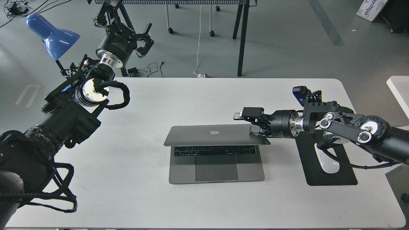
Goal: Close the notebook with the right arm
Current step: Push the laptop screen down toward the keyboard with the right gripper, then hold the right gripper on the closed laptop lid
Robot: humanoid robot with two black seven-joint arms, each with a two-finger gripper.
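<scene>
Space-grey laptop (217,153) sitting mid white tabletop (134,179), lid tipped well forward over the keyboard, apple logo facing up; right gripper (250,121) reaching in from the right, fingers spread, upper one above the lid's right rear corner, lower one right at that edge, nothing clamped; black mouse pad (332,172) with white mouse (329,163) under that arm; left gripper (143,40) up off the tabletop beside the blue lamp (51,35), claws apart, empty.

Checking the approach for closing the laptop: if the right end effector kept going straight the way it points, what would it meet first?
The right end effector points left, at the laptop lid's right edge. It would likely meet that lid first, though depth is unclear.
</scene>
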